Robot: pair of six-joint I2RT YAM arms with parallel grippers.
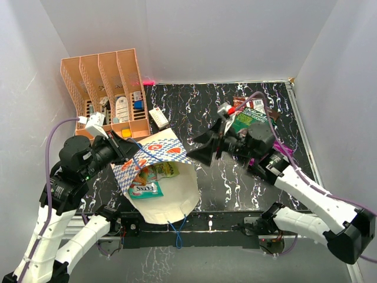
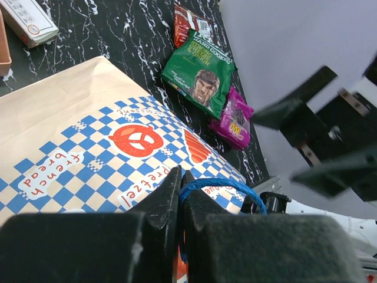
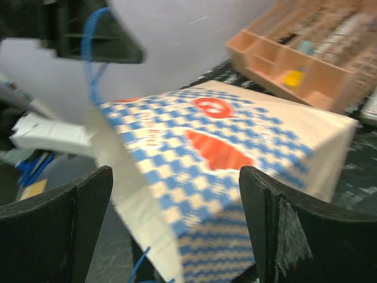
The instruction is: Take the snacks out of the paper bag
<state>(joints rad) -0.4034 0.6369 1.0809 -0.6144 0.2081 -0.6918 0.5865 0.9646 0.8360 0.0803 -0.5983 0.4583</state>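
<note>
Left wrist view: the left gripper point(image 2: 181, 191) is closed, both fingers pinching the blue cord handle point(image 2: 221, 184) of the paper bag point(image 2: 88, 118). The cord loops out to the right of the fingertips. In the top external view, the left arm rises from its base at the near-left corner. Its wrist is level and points right, placing the gripper at the raised upper edge of the bag mouth.

The bag lies on its side on the black marbled table point(image 1: 235, 183), checked face up. Its mouth is open toward the near edge, showing the white inside. A teal packet point(image 1: 145, 188) and a yellow-green packet point(image 1: 166, 170) lie inside the mouth. A second blue handle point(image 1: 177, 233) hangs over the near table edge.

The right gripper point(image 1: 197, 148) is wide open and holds nothing. It points left at the checked side of the bag, close to it; contact cannot be confirmed. The right arm extends from the near-right base, up and leftward across the table.

Beyond the right gripper, three packets lie on the table outside the bag: a green packet point(image 2: 200, 73), a red-brown packet point(image 2: 191, 23) touching its far end, and a purple packet point(image 2: 235, 118) just beside its near end.

A salmon file organiser point(image 1: 106, 88) stands at the far-left corner, with a small white box point(image 1: 158, 117) beside it.
</note>
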